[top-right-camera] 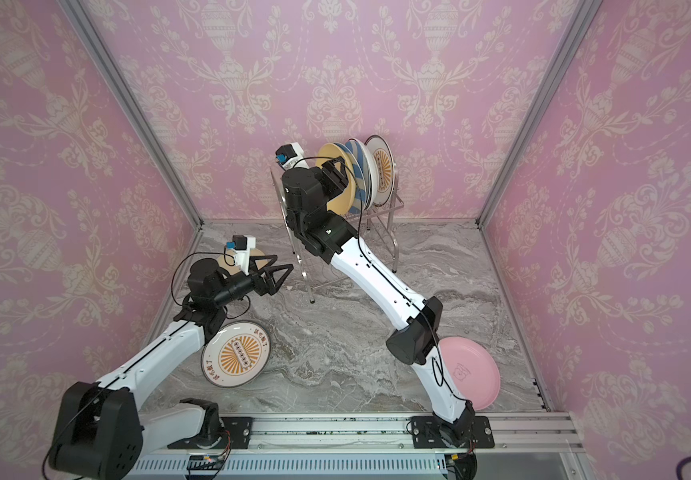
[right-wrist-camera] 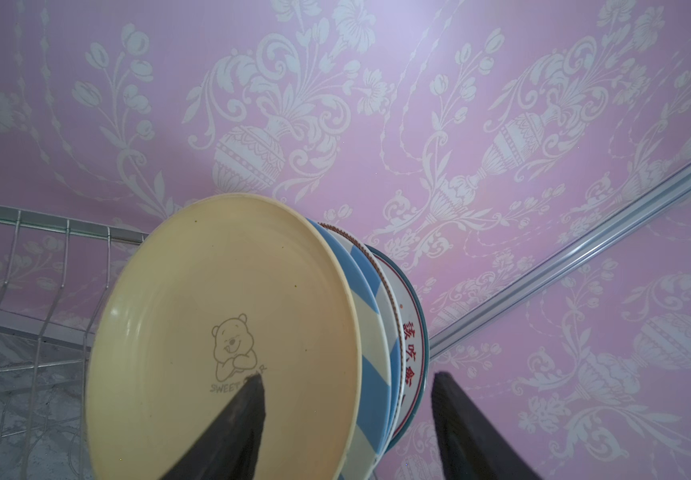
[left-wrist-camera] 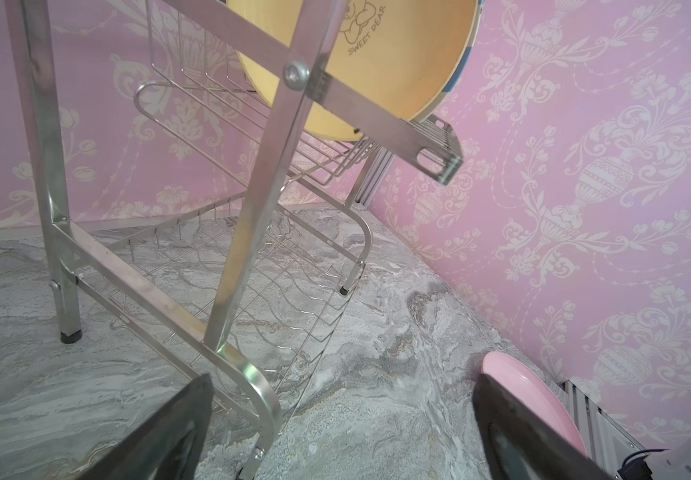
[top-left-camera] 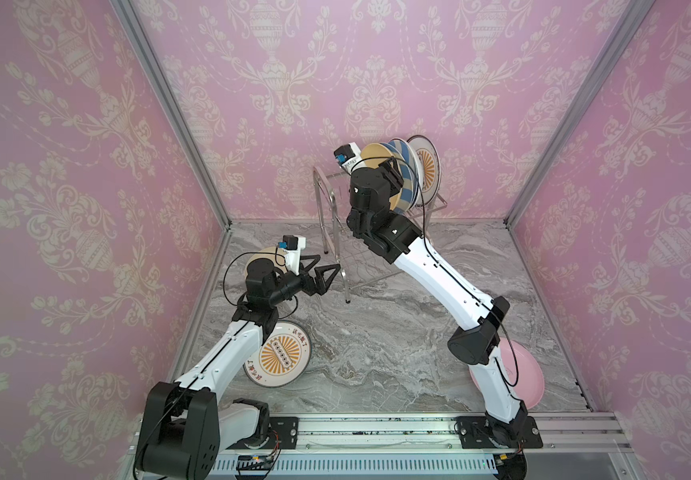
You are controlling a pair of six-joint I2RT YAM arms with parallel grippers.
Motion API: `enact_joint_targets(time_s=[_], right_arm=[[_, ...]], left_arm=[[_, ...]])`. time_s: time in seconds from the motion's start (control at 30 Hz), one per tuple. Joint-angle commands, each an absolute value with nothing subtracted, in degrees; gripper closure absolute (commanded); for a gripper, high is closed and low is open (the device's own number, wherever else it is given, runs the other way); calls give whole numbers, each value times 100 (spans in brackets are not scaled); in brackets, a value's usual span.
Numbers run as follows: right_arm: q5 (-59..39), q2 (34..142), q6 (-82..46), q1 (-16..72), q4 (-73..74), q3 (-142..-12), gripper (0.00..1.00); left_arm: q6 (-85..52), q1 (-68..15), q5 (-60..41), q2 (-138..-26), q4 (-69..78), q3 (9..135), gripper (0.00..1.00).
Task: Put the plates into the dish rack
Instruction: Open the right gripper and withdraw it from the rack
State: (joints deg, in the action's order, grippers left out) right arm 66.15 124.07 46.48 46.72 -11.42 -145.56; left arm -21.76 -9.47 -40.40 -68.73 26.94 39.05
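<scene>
Plates stand on edge in a pack between your R gripper's fingers. The jaws are apart and grip nothing: one finger crosses the yellow plate, the other sits past the pack's back. Yellow leans on the striped plate, near the middle of the rack's top tier.

Risk: back out skewed & a finger hooks a rim, dragging yellow off its slot or toppling the pack. Retreat straight.

L gripper, wide open & empty, hovers just beside the rack's front leg. A nudge there shifts the rack w/ plates aboard.

Pink plate lies partly behind the R arm, so a low elbow swing could clip it. Sunburst plate lies flat by the L arm.
</scene>
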Motion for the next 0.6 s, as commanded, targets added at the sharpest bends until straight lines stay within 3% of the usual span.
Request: enact_joint_targets(time_s=[0.0, 0.3, 0.57], right_arm=[[6478, 11894, 4159, 4705, -1581, -14528, 34], [5173, 10566, 1638, 4603, -4022, -13904, 28], [3677, 7740, -611, 3469, -4248, -10193, 27]], left_arm=[[-2044, -929, -3874, -6794, 2355, 4040, 1], [-1994, -931, -3586, -6715, 2013, 4148, 1], [-1823, -936, -3284, -6496, 1499, 4149, 1]])
